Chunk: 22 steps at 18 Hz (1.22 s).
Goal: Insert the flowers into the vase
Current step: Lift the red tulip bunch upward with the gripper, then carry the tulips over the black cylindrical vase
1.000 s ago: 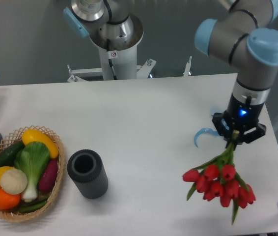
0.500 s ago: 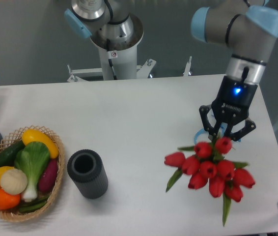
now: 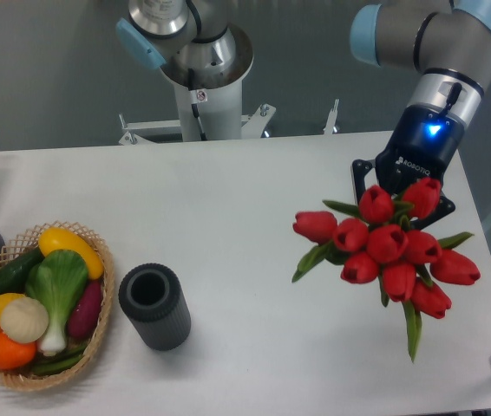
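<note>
— Toward five o'clock, what is hanging over the table?

— The flowers, buds facing the camera, leaves spreading outward. The vase is standing upright at seven o'clock, well apart from them, just beside the wicker basket of vegetables.

— And farther back?

— At three o'clock the gripper is sitting behind the buds, clenched on the flowers' stems; the buds are hiding its fingertips.

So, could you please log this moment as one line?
tool: shut on flowers | flowers: lifted, right of table | vase: empty, upright
</note>
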### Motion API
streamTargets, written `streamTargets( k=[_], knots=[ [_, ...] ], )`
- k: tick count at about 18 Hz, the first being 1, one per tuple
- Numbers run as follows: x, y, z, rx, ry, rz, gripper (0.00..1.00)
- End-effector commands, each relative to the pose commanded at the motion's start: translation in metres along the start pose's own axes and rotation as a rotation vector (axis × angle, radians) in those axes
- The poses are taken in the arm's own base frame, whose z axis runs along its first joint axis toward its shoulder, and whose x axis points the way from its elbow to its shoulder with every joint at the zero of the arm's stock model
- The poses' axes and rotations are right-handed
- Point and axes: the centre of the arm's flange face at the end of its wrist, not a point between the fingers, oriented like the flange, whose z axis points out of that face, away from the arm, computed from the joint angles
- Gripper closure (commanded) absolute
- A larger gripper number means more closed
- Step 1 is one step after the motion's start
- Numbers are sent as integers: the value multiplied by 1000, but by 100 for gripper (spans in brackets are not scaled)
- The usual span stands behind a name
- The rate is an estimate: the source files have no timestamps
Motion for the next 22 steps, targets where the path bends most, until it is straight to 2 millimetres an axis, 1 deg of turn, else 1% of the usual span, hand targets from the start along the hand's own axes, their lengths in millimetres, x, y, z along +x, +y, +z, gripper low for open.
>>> streamTargets(
  k=[3,7,9,11,13,14,16,18,19,20,22],
  knots=[
    [4,-4,3,36,27,3,96],
    [10,-10,4,126,88,8,96],
    [22,-21,17,154,128,36,96],
    [29,-28,21,203,168,44,96],
    [31,-26,26,241,204,35,96],
    [34,-23,35,243,222,31,96],
    [47,-25,53,243,254,54,96],
    [53,-21,72,237,285,50,96],
    [61,-22,82,235,304,54,96],
    [67,-17,93,230,321,57,96],
    [79,-14,106,229,344,76,96]
  ],
)
